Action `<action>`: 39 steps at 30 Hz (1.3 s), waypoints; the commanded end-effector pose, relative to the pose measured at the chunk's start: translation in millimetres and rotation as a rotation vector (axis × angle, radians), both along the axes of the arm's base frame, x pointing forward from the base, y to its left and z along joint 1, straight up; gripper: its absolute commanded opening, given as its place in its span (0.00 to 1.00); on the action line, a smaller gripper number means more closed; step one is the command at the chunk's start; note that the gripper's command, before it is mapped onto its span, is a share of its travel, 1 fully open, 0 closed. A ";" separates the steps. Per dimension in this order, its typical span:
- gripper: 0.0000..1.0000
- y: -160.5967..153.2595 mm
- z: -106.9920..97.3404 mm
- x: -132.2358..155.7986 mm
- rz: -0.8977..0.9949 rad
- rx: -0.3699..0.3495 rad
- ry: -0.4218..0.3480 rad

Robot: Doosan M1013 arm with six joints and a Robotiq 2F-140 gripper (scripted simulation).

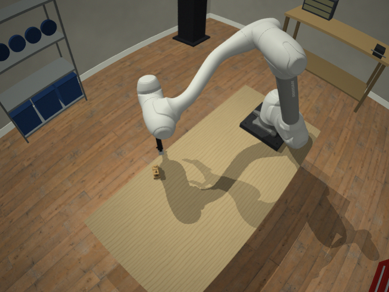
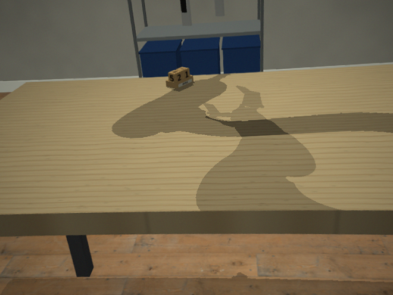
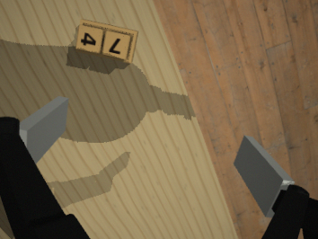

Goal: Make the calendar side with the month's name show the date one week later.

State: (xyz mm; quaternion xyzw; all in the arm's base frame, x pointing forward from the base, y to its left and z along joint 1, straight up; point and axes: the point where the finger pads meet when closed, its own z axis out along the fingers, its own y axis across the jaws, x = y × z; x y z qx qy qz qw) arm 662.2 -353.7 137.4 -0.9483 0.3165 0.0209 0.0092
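The small wooden calendar (image 1: 156, 172) (image 2: 179, 78) (image 3: 107, 42) stands near the table's far edge. Its tray holds two cubes side by side, both sitting flat. In the exterior view the side with the label strip shows 2 on the left cube (image 2: 176, 76) and 1 on the right cube (image 2: 185, 73); the left cube's end face shows 5. In the wrist view the tops read 4 and 7. My gripper (image 1: 161, 152) (image 2: 203, 17) (image 3: 155, 133) is open and empty. It hangs above the table, a short way from the calendar and not touching it.
The light wooden table (image 1: 188, 235) (image 2: 87, 148) ends just beyond the calendar, with wood floor (image 3: 257, 50) past the edge. A metal shelf with blue bins (image 1: 46, 100) (image 2: 200, 55) stands behind. The arm's base (image 1: 267, 128) sits at the table's other end.
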 end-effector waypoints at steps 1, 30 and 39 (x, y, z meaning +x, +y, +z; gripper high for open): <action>1.00 7.3 -5.1 36.1 -0.002 -0.022 -0.011; 1.00 22.6 -16.7 70.5 0.300 -0.027 -0.032; 1.00 22.5 -22.3 70.8 0.575 -0.020 -0.035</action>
